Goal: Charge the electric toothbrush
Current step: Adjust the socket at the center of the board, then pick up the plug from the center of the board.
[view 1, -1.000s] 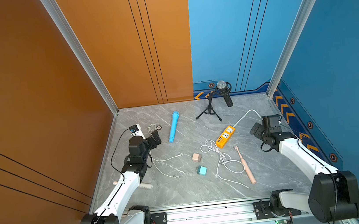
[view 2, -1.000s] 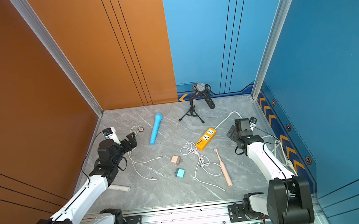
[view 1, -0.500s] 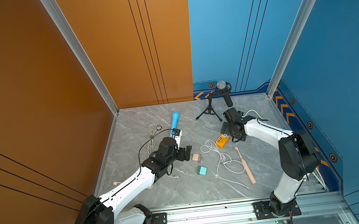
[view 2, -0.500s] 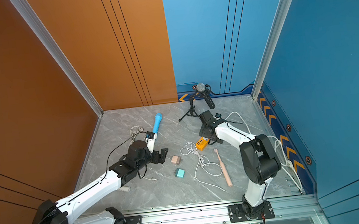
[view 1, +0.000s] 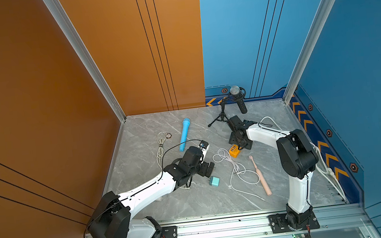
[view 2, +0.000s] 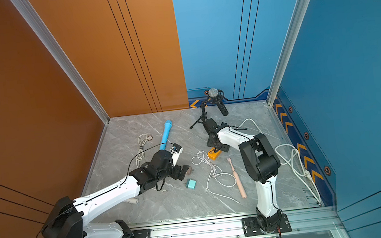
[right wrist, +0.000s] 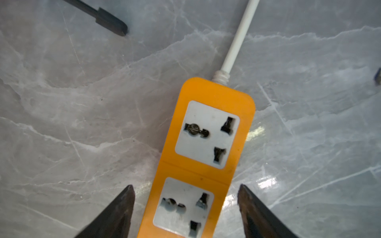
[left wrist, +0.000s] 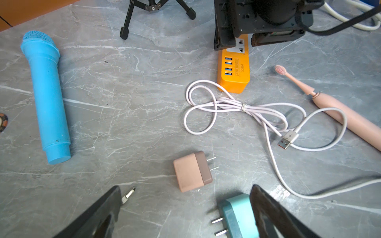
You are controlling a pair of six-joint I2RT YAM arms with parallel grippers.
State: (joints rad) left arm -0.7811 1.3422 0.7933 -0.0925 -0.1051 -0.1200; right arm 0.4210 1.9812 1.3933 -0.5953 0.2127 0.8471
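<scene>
Orange power strip (right wrist: 206,144) — right claw (right wrist: 185,187) now astride it, jaws apart | left claw (left wrist: 185,187) wide, advanced to pink adapter (left wrist: 191,172)

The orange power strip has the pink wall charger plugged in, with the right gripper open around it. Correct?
No. The left wrist view shows the pink wall charger lying loose, unplugged; the right gripper is open around the orange power strip.

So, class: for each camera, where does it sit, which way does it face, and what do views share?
Top views: high over the front rail, looking down on the table; left arm and right arm show.
Left wrist: on left arm, looks past left pincer at pink adapter and toothbrush.
Right wrist: on right arm, facing down; right pincer straddles the power strip.
Shared: power strip, in every view.
</scene>
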